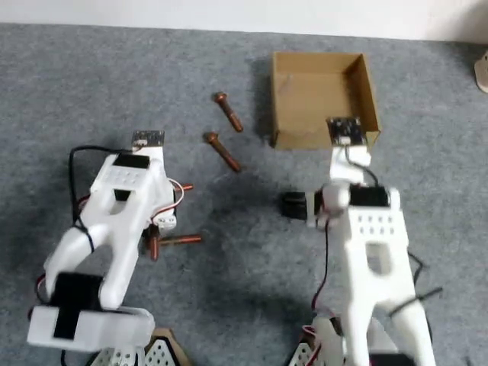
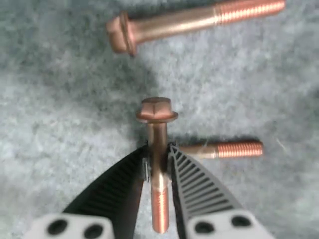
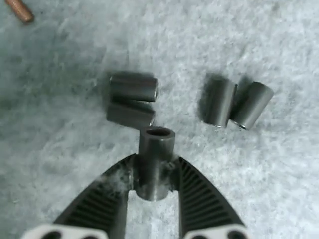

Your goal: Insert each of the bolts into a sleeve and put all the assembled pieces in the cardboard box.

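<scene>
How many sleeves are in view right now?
5. One sleeve is clamped in the right gripper; a touching pair lies just beyond it; a second pair lies farther aside. More may be hidden under the arms.

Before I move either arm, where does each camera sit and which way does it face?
High view: fixed above the table, looking down on the grey carpet, cardboard box, loose bolts, left arm and right arm.
Left wrist view: on the left arm's wrist, looking along the left gripper, shut on a bolt, towards two lying bolts.
Right wrist view: on the right arm's wrist, looking along the right gripper, shut on a sleeve, towards four lying sleeves.
Shared: high and left wrist views both show the nearer lying bolt.
</scene>
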Tool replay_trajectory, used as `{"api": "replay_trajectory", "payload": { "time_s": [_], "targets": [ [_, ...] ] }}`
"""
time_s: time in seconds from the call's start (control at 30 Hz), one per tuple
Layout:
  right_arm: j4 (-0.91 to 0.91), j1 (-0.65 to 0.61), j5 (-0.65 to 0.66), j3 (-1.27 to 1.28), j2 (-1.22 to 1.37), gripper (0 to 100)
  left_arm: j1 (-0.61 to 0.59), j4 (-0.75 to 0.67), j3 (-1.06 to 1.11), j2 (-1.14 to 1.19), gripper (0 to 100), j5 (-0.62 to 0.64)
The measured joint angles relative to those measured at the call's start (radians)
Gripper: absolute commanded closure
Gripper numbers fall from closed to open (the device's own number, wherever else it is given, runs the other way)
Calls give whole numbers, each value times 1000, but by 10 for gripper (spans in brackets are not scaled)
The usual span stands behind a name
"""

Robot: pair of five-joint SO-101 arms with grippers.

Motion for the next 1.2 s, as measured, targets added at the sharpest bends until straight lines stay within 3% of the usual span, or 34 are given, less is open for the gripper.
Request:
{"api": "replay_trajectory", "payload": {
  "time_s": [0.27,0.67,0.83,0.97,1.2],
  "targets": [
    [-311,-51,0,454,-362,994,68,-63,161,-253,993,0],
    [-546,-155,0,836,-825,994,218,-641,262,-381,993,0],
    [-577,-167,2,858,-1053,994,232,-844,267,-382,993,0],
    [-453,-166,2,858,-1177,994,230,-870,310,-382,993,31],
    [-407,-196,2,858,-1180,994,273,-872,311,-382,993,181]
  ]
}}
